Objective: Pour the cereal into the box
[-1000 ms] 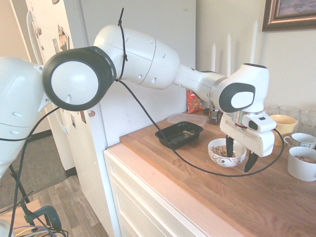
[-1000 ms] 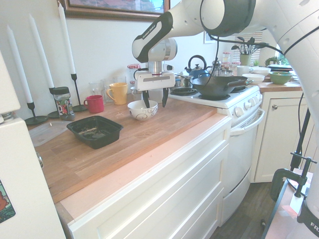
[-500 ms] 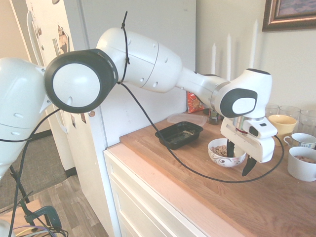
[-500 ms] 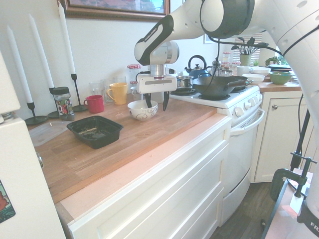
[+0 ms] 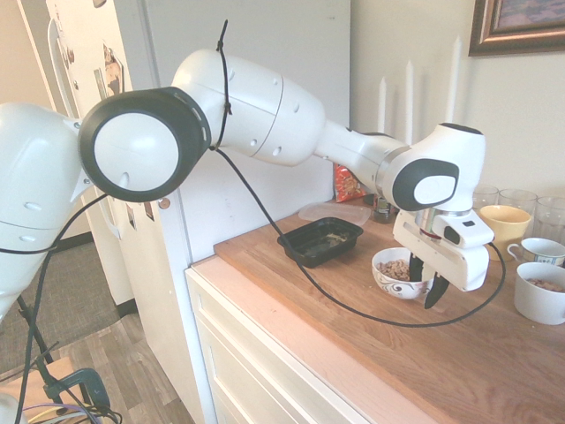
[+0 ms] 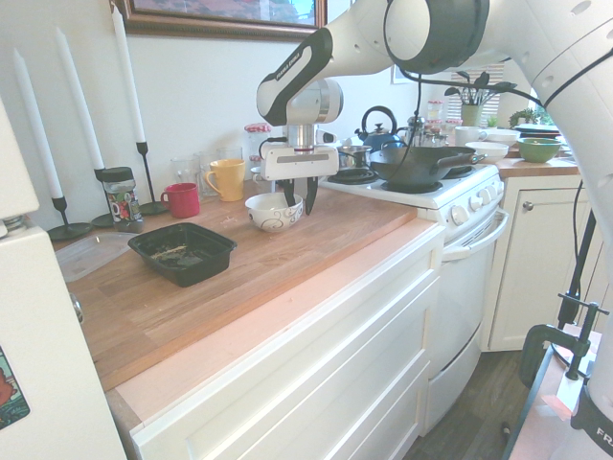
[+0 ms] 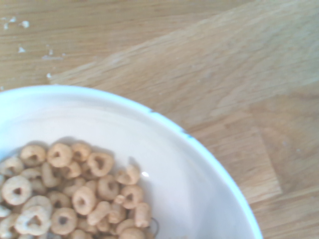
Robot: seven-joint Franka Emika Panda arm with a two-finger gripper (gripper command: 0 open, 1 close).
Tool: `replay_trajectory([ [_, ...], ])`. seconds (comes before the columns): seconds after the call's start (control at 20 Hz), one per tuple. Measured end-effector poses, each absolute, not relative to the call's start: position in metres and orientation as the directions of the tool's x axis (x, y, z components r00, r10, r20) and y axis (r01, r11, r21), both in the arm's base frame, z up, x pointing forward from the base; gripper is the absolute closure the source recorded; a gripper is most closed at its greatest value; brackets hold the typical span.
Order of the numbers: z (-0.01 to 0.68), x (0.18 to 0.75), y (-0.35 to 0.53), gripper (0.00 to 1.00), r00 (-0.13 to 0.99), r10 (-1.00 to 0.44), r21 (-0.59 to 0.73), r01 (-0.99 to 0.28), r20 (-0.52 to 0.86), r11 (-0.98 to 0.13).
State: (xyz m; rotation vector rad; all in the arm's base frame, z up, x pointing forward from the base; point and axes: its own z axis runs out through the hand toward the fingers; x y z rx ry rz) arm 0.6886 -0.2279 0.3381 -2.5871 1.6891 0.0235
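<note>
**A:** What are you about to lift?

**B:** The white ceramic bowl with dark swirls [image 5: 404, 273], holding the cereal, a small heap of tan ring-shaped pieces [image 7: 70, 199]. It's stiff, glazed, probably slippery and breakable; the loose cereal is light and will slide out quickly. Take it at the rim.

**A:** And your hand [image 5: 423, 284]?

**B:** It points straight down over the bowl's rim, one finger inside and one outside. The fingers are partly closed around the rim; I can't tell if they grip yet.

**A:** Where do you pour?

**B:** The shallow black plastic tray [image 5: 320, 240] sits on the wooden countertop [image 5: 459, 353] at ten o'clock from the bowl, further back.
</note>
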Motion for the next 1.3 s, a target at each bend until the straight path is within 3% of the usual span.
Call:
replay_trajectory([
  [0.7,0.346,0.688,-0.228,1.0,0.399,-0.916,-0.062,-0.916,-0.047,-0.396],
  [1.3,0.414,0.678,-0.211,1.0,0.438,-0.899,-0.112,-0.893,0.012,-0.437],
])
